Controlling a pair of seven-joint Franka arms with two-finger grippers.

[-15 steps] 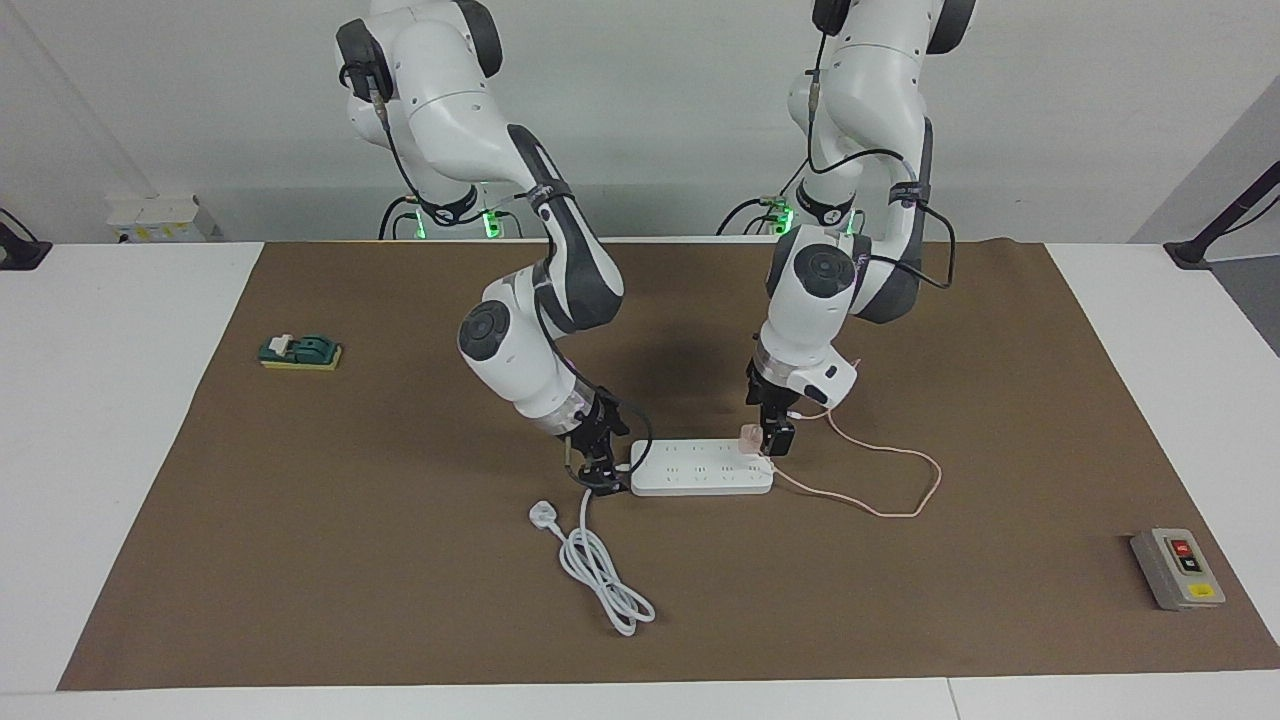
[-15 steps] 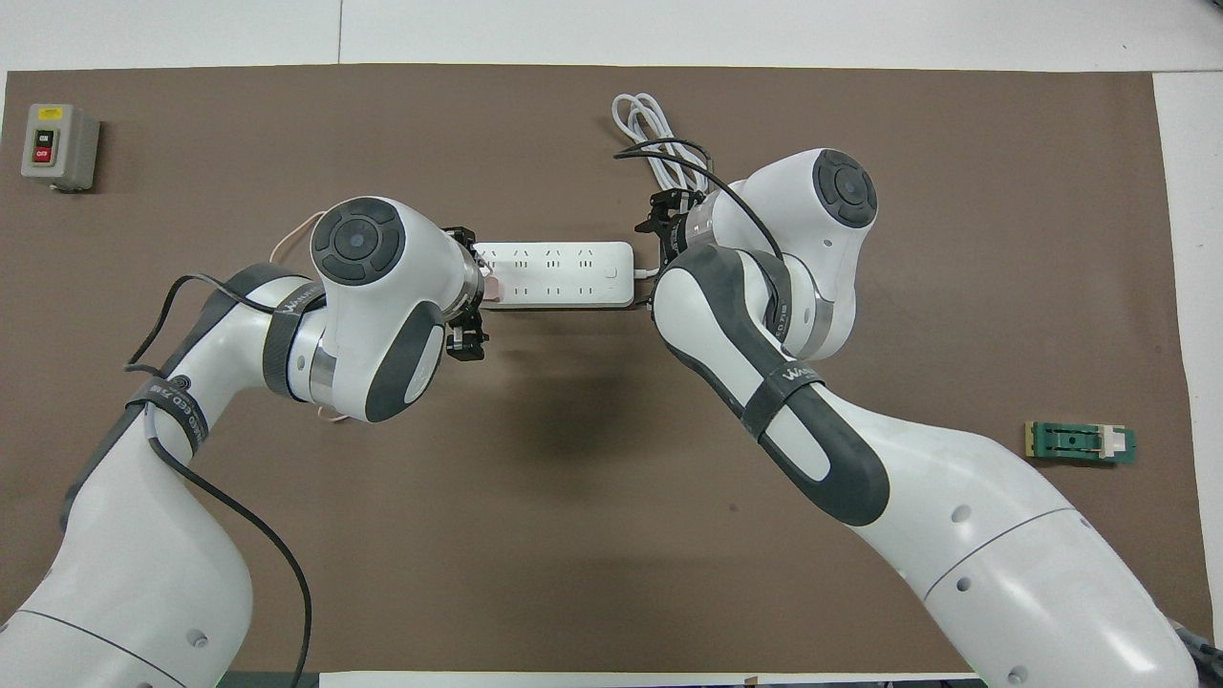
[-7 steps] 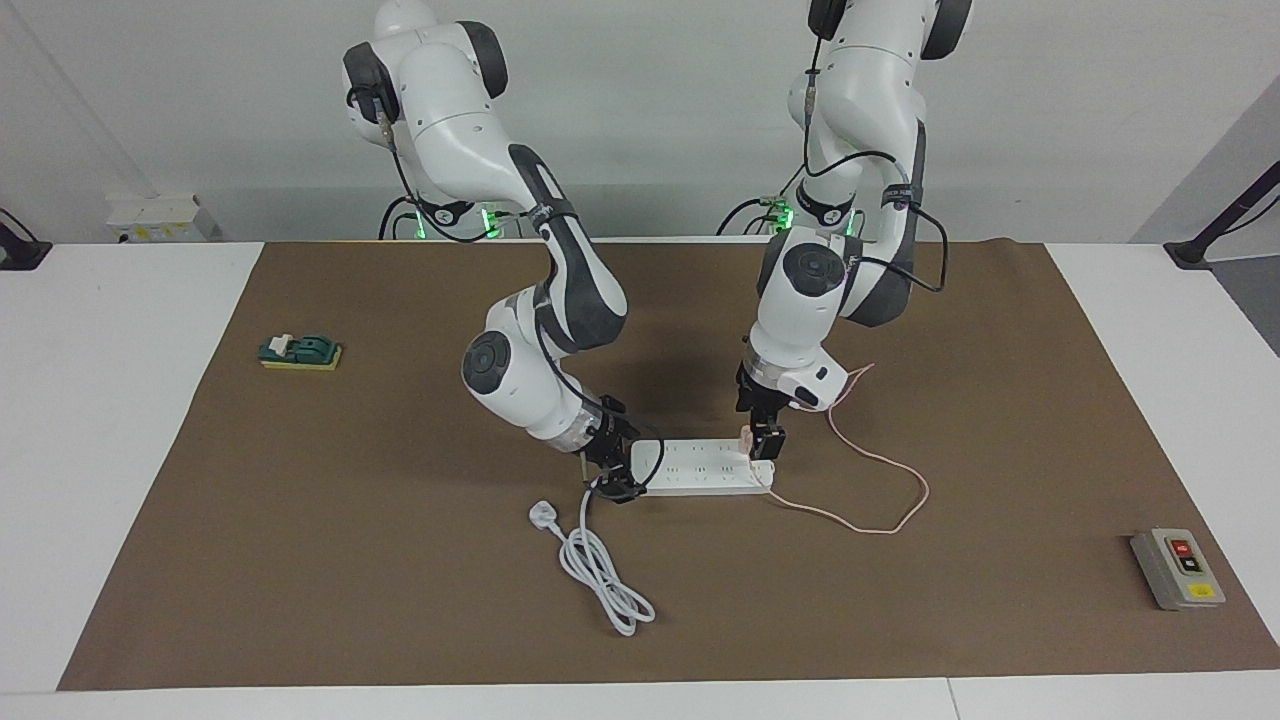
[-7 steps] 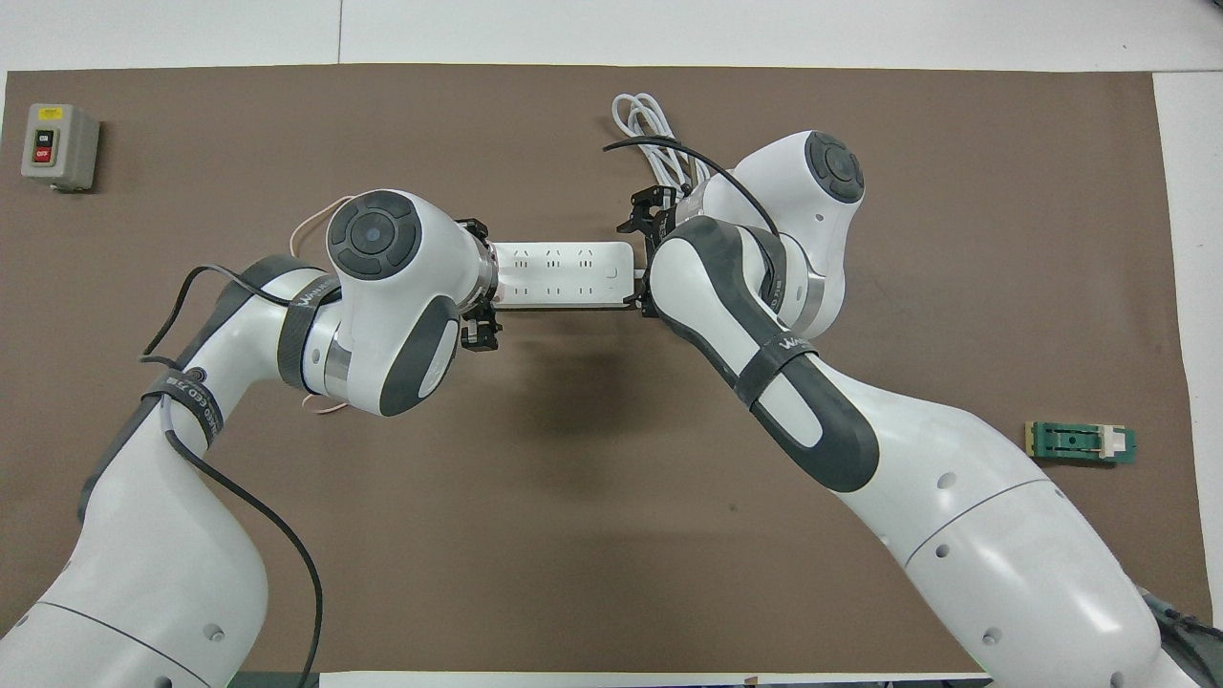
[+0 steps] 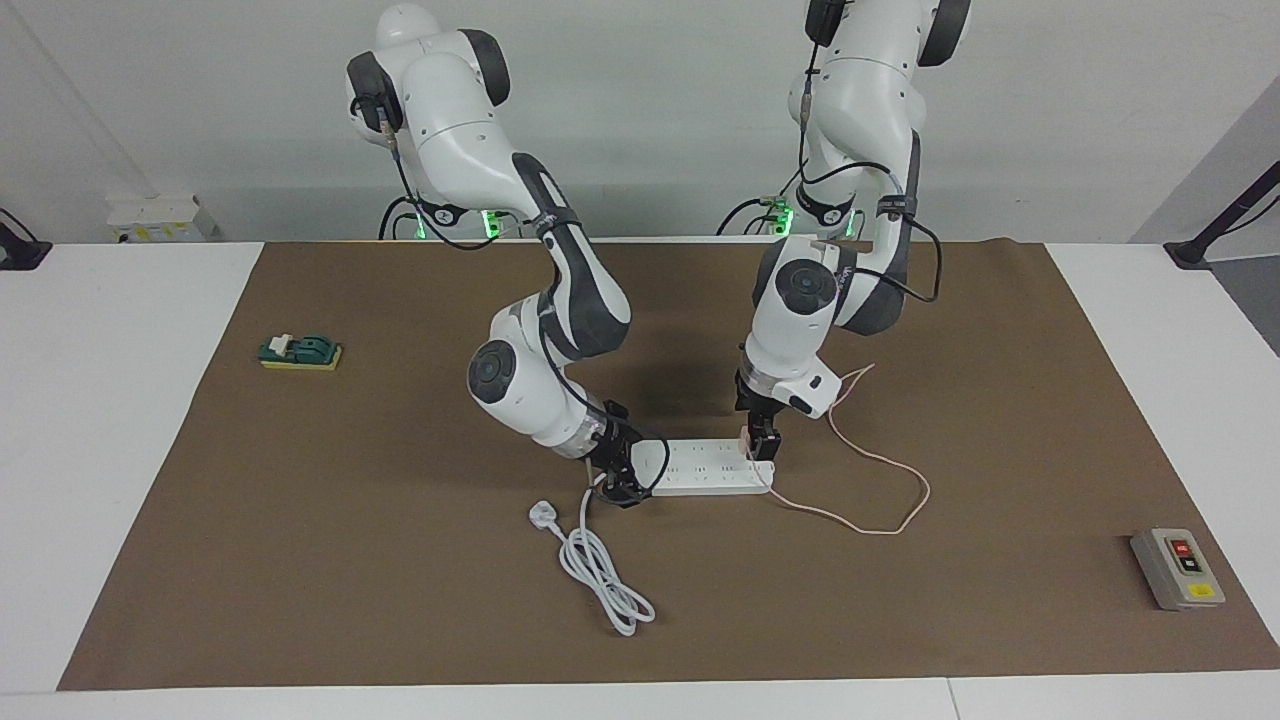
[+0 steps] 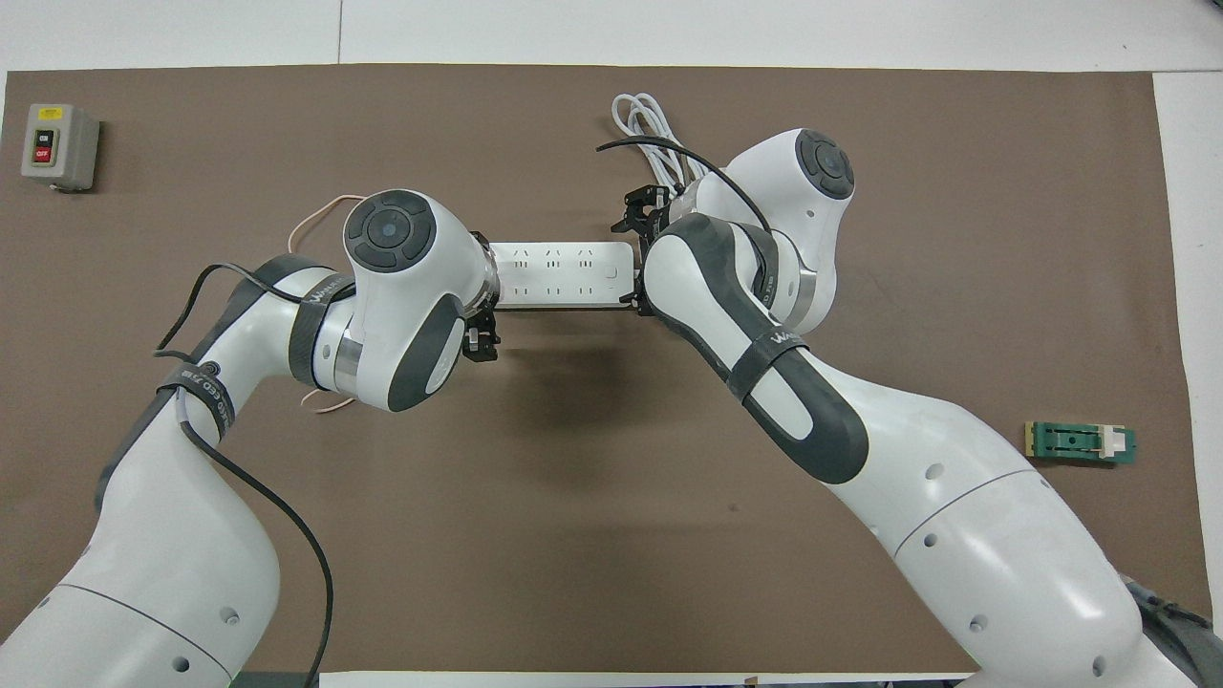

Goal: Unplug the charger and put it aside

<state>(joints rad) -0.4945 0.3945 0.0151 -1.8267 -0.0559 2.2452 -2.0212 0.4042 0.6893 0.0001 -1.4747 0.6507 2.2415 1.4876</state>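
My left gripper [image 5: 760, 440] grips the charger [image 5: 747, 436], fingers spread wide on it, at the power strip's [image 5: 705, 468] end. My right gripper [image 5: 617, 478] clamps the other end. Bare mat [image 5: 1000, 400] outward. Since earlier, both arms shifted slightly.

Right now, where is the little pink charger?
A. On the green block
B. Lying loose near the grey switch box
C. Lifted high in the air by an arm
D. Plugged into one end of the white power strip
D: the charger sits on the power strip at its left-arm end, with the left gripper down around it and its pink cable trailing across the mat.
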